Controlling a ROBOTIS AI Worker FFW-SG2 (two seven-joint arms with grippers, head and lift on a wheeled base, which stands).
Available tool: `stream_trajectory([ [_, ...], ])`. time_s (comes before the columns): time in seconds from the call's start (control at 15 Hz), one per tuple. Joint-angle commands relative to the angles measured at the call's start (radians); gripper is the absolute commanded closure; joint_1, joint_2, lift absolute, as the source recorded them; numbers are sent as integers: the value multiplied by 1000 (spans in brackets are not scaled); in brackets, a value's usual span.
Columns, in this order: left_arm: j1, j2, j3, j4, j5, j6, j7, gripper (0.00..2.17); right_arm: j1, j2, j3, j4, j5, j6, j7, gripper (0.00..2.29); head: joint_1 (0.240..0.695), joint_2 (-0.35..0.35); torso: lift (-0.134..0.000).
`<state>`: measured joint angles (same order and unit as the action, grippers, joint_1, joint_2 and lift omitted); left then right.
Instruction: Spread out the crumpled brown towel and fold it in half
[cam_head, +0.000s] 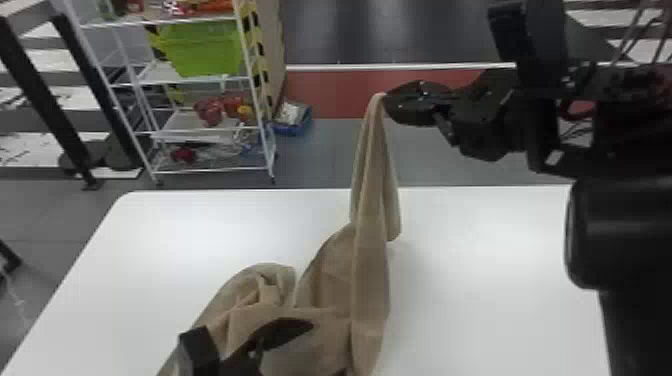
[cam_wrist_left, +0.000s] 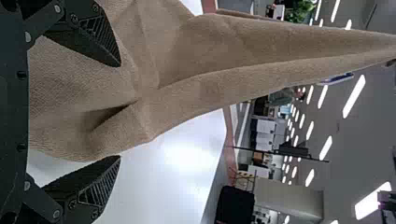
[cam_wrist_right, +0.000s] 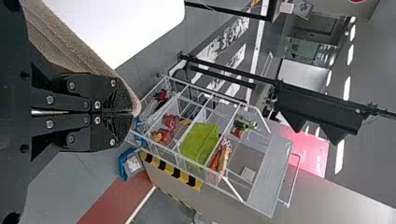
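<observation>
The brown towel (cam_head: 370, 240) hangs in a long, narrow fold from my right gripper (cam_head: 386, 102), raised above the table's far edge. Its lower part lies bunched and wrinkled on the white tabletop. In the right wrist view, my right gripper (cam_wrist_right: 132, 112) is shut on the edge of the towel (cam_wrist_right: 70, 44). My left gripper (cam_head: 324, 347) is low at the bottom of the head view, over the bunched cloth. The left wrist view has my left gripper (cam_wrist_left: 120, 111) open, with towel (cam_wrist_left: 154, 84) spanning part of the space between and beyond its fingers.
The white table (cam_head: 475, 260) extends to both sides of the towel. Beyond it stand a wire shelf rack (cam_head: 200, 130) with a green bin (cam_head: 202, 47) and a small blue box (cam_head: 292, 120) on the floor. The right arm reaches in along the right side.
</observation>
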<state>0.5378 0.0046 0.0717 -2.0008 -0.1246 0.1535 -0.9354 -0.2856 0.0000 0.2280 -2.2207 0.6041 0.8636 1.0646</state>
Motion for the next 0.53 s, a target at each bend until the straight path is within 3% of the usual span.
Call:
stream_trajectory([
  [0.0, -12, -7, -20, 36, -38, -1, 6, 215, -9, 1, -1, -1, -1, 1, 0, 1413, 695, 68, -122],
  [0.13, -33, -7, -55, 70, -96, -1, 52, 269, -7, 1, 1, -4, -3, 1, 0, 1413, 695, 62, -122],
  [0.27, -55, -7, -50, 97, -112, 8, 61, 485, -6, 1, -3, -10, -1, 7, 2, 1413, 695, 56, -122],
  [0.47, -58, -7, -39, 97, -122, 27, 66, 1187, -9, 1, -9, -13, -6, 10, 3, 1413, 695, 55, -122],
])
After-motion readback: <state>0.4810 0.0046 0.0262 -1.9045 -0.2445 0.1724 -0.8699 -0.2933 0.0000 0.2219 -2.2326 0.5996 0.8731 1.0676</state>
